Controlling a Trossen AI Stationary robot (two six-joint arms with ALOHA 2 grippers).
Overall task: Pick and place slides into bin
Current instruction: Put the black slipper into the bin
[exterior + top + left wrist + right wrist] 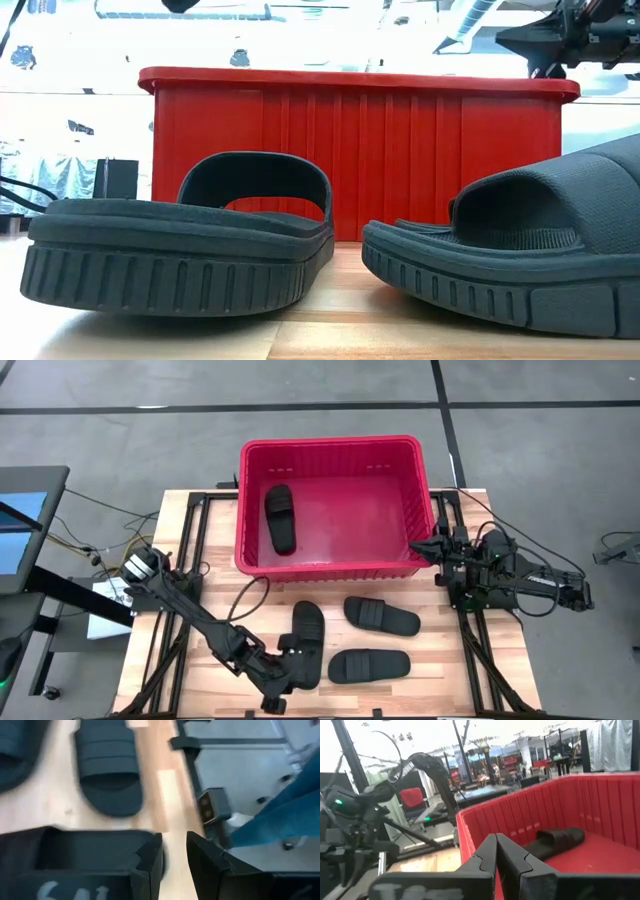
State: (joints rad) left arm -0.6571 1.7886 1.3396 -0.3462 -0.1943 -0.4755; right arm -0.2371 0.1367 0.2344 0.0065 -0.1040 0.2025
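The bin is a big red basket with slotted upper walls, and it holds one slide, lying flat on the floor near the wall farthest from my right pincer. That sandal runs lengthwise along the wall; the remaining red floor is bare. My right pincer reaches just over the bin's right rim, near the front corner, its fingers pressed together with nothing between them. Looking past those closed tips I see the slotted wall and the sandal in the bin lying well beyond them.

My left pincer is low over the wooden table, in front of the bin and well apart from it. Its fingers stand with a narrow gap, and only tabletop shows between them. A second slide lies right at this pincer, stretching from it toward the bin; whether I touch it I cannot tell. A third slide lies just beside my left pincer, on the side toward my right arm. The fourth slide lies beyond that one, between it and the bin's front wall, touching neither.
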